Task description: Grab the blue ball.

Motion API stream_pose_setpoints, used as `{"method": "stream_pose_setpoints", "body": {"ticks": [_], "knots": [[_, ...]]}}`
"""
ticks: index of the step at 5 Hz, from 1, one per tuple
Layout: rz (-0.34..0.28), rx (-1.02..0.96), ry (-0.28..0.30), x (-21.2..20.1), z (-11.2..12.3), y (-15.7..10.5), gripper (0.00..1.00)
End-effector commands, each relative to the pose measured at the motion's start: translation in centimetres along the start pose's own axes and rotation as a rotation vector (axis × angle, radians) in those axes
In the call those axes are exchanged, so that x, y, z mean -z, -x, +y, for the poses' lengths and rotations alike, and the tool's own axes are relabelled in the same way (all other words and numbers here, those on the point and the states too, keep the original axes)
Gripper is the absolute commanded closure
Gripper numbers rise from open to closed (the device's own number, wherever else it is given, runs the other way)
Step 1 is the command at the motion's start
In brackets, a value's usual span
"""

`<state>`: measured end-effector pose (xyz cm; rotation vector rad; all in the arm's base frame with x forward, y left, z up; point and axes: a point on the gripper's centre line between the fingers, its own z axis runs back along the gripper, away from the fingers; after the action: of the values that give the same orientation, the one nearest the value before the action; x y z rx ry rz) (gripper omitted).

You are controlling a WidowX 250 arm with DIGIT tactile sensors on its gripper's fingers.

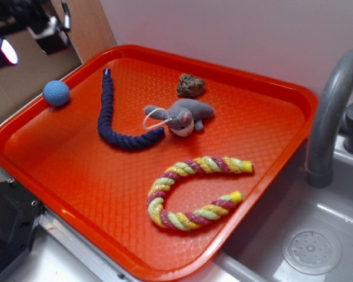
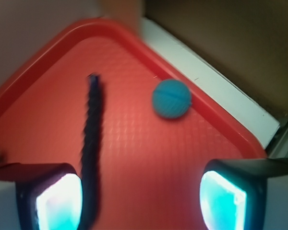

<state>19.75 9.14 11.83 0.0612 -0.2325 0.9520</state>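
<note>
In the wrist view, the tool (image 2: 141, 201) was seen spread wide, nothing held, with the navy rope (image 2: 91, 158) by its 9 o'clock pad. Farther out, the blue ball (image 2: 171, 98) was parked around 1 o'clock, right against the orange tray (image 2: 57, 43) rim.

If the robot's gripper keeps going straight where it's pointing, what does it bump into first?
Probably bare tray. The open gripper points down between the navy rope and the blue ball, which sits ahead and slightly right. Depth is blurry.

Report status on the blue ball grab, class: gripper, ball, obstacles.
Gripper open, above tray, empty. Blue ball ahead at tray rim, untouched. Navy rope near left finger; not blocking ball.
</note>
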Motion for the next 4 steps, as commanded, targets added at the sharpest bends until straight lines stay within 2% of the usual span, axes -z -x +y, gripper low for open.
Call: {"method": "stream_pose_setpoints", "body": {"ticks": [1, 3, 4], "knots": [[-0.016, -0.014, -0.047, 4.7, 2.2, -4.1, 0.00], [-0.052, 0.115, -0.054, 6.8, 3.3, -5.4, 0.00], [-0.054, 0.136, -0.027, 7.9, 3.9, -5.9, 0.00]]}}
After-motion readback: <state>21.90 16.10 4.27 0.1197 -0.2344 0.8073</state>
